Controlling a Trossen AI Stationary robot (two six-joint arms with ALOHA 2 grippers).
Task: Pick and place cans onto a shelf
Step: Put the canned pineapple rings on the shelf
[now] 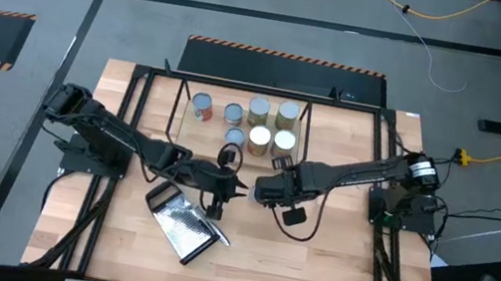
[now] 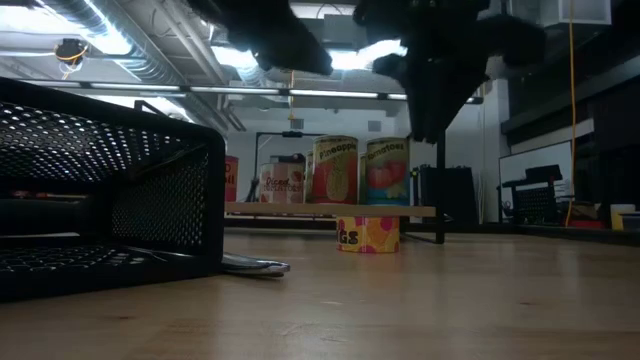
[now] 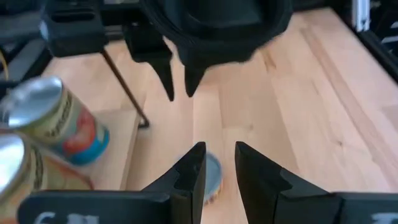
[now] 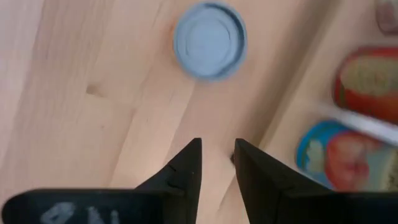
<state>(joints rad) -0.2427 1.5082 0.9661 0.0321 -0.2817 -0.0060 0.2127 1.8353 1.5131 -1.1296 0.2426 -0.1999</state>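
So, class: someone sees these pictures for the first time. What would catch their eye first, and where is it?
Probably the cluster of cans standing on the shelf at the far middle of the table, with one blue-grey-topped can alone on the wood just in front of the shelf. Next, the left gripper and right gripper nearly meeting tip to tip at the table's centre, and the metal grater lying below them.

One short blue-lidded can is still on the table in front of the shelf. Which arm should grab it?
Probably left. In the high view the left gripper sits just left of the blue-lidded can, though the right gripper is right over it. Both are open and empty, so it's close.
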